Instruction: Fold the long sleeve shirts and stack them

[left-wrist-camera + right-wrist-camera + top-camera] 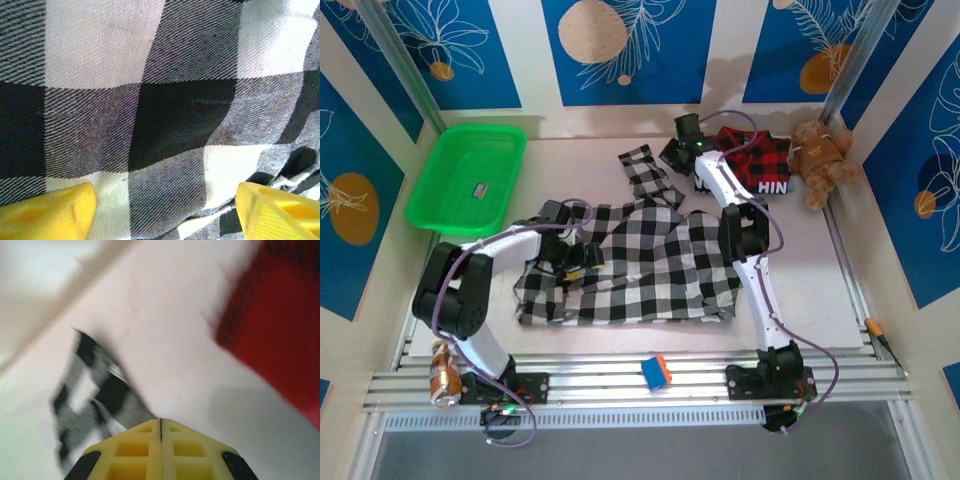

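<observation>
Green plastic basket (465,180): far left, apart from the work.
Left gripper (570,262): yellow fingers (55,212) spread wide just over the black-and-white checked cloth shirt (650,270), likely to pinch its spread body mid-table.
Right gripper (161,427): fingers pressed together at the sleeve (95,390) end, probably for a fold; blur hides whether cloth is caught.
Red-and-black plaid cloth shirt (757,160): folded, far right, partly behind the arm.

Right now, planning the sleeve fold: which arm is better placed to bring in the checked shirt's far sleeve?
Probably right: the right gripper is shut at the end of the far sleeve, while the left gripper hangs open over the checked shirt.
</observation>
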You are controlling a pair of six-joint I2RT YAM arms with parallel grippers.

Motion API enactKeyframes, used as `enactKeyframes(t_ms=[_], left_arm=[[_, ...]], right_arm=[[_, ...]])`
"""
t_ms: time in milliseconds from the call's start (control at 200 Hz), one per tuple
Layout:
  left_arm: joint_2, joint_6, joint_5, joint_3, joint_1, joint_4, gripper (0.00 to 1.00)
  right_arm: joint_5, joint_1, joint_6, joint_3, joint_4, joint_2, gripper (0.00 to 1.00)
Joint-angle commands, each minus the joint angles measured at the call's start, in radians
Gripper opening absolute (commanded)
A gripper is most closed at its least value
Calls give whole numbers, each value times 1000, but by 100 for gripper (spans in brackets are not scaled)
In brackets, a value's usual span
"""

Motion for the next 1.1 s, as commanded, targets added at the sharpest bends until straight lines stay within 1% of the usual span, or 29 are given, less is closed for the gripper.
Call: enactKeyframes(t_ms=[0, 80, 155, 210, 265, 325, 380, 550, 625, 740, 815, 890, 1020, 1095], left_arm=[[5, 23, -3, -36, 15, -87, 76], [3, 22, -1, -31, 18, -87, 76], [2, 22, 3, -27, 20, -83, 76], [5, 23, 6, -22, 19, -81, 76], [8, 24, 10, -24, 19, -74, 76], [16, 26, 15, -26, 20, -65, 76], [24, 27, 21, -25, 19, -64, 76], [41, 38, 31, -14, 19, -60, 76], [48, 42, 32, -6, 20, -65, 76], [49, 49, 28, -1, 19, -75, 76], [46, 48, 28, -7, 19, -72, 76], [43, 51, 25, -11, 21, -76, 76], [38, 56, 20, -14, 22, -90, 76], [32, 60, 14, -18, 23, -100, 76]], right_arm=[[-71, -11, 79, 75, 168, 30, 0], [-110, -21, 97, 132, 87, 40, 0], [-129, -13, 68, 118, -15, 5, 14], [-165, -3, 33, 63, -61, -38, 17], [-185, 12, -1, 2, -117, -79, 15], [-187, 28, -32, -51, -197, -109, 11], [-187, 41, -59, -97, -245, -126, 9], [-189, 74, -80, -174, -280, -137, 6], [-176, 86, -78, -157, -307, -124, 5], [-105, 100, -65, -138, -389, -99, 4], [-64, 102, -38, -174, -382, -95, 4], [-53, 96, -2, -185, -345, -80, 4], [-10, 84, 79, -50, -358, 1, 5], [-26, 70, 141, -5, -295, 34, 5]])
